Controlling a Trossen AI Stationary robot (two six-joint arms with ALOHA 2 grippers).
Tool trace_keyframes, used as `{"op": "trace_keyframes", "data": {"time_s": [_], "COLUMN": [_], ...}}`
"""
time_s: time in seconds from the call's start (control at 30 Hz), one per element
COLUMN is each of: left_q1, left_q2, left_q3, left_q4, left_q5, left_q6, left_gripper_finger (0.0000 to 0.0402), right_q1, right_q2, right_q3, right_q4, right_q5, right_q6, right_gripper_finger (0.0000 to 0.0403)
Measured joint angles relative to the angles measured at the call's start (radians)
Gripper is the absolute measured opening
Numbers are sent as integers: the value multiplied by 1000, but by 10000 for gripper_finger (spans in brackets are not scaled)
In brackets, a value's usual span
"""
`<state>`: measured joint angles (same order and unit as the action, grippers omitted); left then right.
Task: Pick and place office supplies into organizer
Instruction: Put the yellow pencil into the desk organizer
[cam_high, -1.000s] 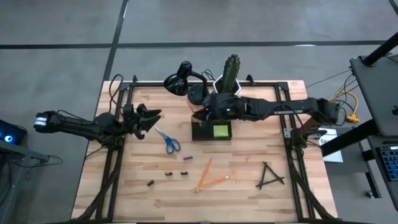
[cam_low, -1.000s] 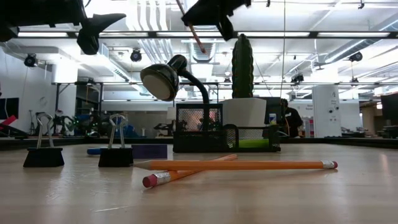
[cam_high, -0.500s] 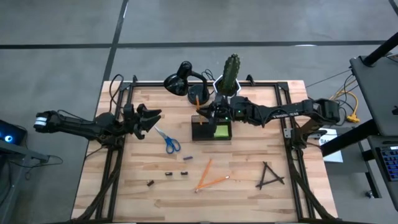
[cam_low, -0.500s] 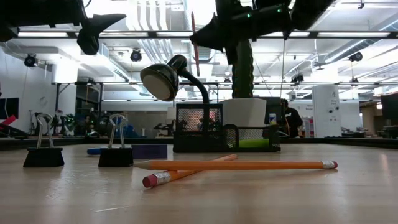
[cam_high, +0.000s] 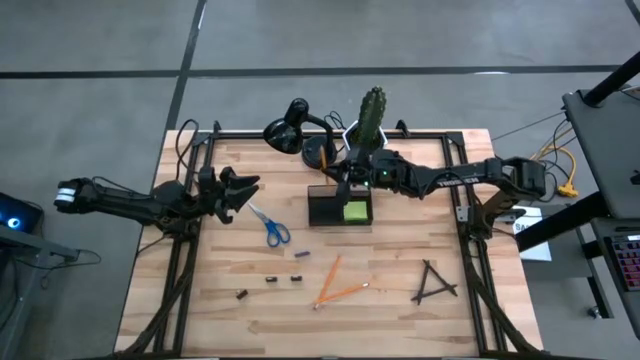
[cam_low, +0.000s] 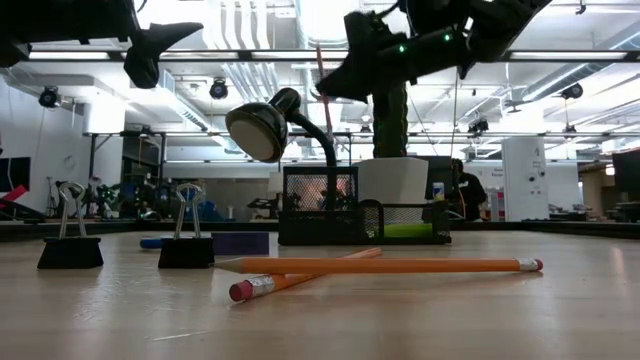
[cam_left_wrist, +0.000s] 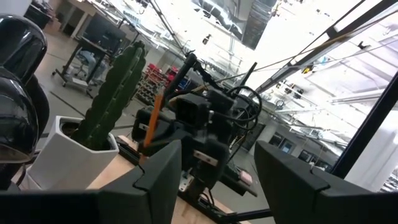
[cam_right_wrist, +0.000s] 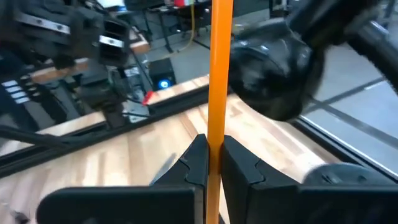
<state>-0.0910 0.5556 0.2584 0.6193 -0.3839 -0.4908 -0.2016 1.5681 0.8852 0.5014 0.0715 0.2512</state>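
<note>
My right gripper is shut on an orange pencil high above the table, near the dark organizer, which holds a lime-green sticky pad. In the low view the pencil stands almost upright, its lower end well above the organizer's mesh cup. My left gripper waits open at the table's left, raised. On the wood lie blue-handled scissors, two crossed orange pencils, thin black sticks and small dark bits. My right gripper pinches the pencil's shaft between its two fingertips, which lie across it. The fingers come nearly level from the table's right side. The pencil is lifted clear and stands close to upright, most of its length above the fingers.
A black desk lamp and a potted cactus stand just behind the organizer, close to my right gripper. Two binder clips stand near the low camera. Black frame rails run along the table's sides.
My right gripper has come down toward the organizer and drawn slightly toward the table's right, tipping closer to level. The pencil in it has swung from a slant to nearly upright and sits lower. The left arm has kept still.
</note>
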Motion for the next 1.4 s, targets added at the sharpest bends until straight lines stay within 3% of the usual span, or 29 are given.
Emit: {"op": "trace_keyframes", "data": {"time_s": [0.13,0.33,0.47,0.67,1.13,1.4], "left_q1": [0,0,0,0,0,0], "left_q2": [0,0,0,0,9,14], "left_q3": [0,0,0,0,0,0], "left_q4": [0,0,0,1,1,1], "left_q5": [-12,-19,-23,-39,-44,-45], "left_q6": [0,0,0,-1,-1,-2], "left_gripper_finger": [187,187,187,187,187,187], "right_q1": [3,1,0,-2,-5,-5], "right_q2": [0,1,4,114,169,169], "right_q3": [-24,-45,-45,-41,-29,-25], "right_q4": [18,192,198,364,291,169], "right_q5": [59,83,85,88,86,6], "right_q6": [9,77,84,152,103,29], "right_gripper_finger": [13,13,13,13,13,13]}}
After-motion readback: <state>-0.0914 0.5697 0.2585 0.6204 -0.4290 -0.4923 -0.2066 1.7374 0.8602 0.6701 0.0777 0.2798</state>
